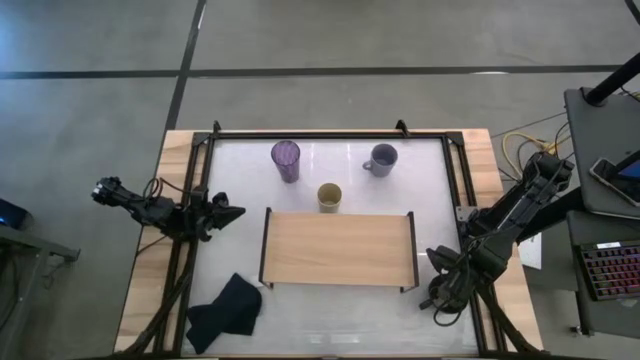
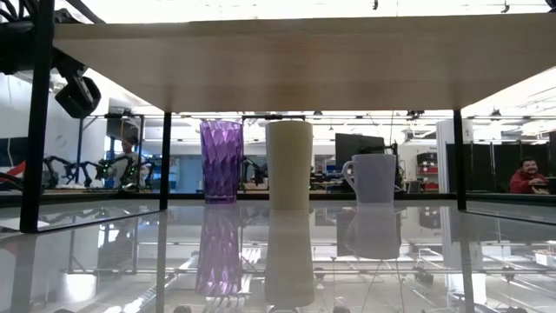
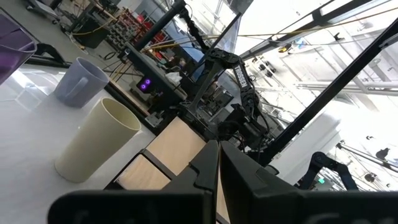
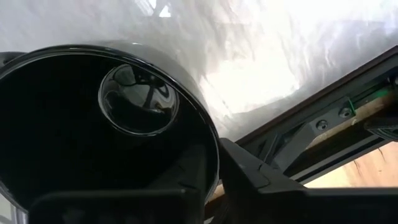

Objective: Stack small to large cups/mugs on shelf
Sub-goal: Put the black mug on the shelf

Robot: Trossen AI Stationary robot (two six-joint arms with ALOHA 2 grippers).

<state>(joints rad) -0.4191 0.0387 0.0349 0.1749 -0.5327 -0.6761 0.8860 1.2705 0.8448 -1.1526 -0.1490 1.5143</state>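
Note:
The purple tumbler (image 1: 286, 160), the lavender mug (image 1: 381, 159) and the pale yellow cup (image 1: 330, 197) stand upright on the white table behind the wooden shelf (image 1: 338, 248); the low view also shows them, the tumbler (image 2: 221, 161), the yellow cup (image 2: 288, 163) and the mug (image 2: 373, 177). Nothing stands on the shelf's board. My right gripper (image 1: 443, 287), at the shelf's right end near the table's right edge, is shut on the black mug (image 4: 93, 124). My left gripper (image 1: 228, 213) is shut and empty at the table's left side, level with the yellow cup. My right gripper holds the black mug by its rim (image 4: 210, 146), one finger (image 4: 177, 183) inside the mug and one finger (image 4: 258, 177) outside its wall. The fingers come from above, into the open mouth. Whether the mug's bottom rests on the table does not show.
A dark cloth (image 1: 225, 310) lies at the table's front left. A black frame (image 1: 330, 133) runs round the white table. The shelf's black end frames (image 1: 410, 250) stand at both ends. A keyboard and desk (image 1: 610, 270) lie beyond the right edge. People sit in the room behind.

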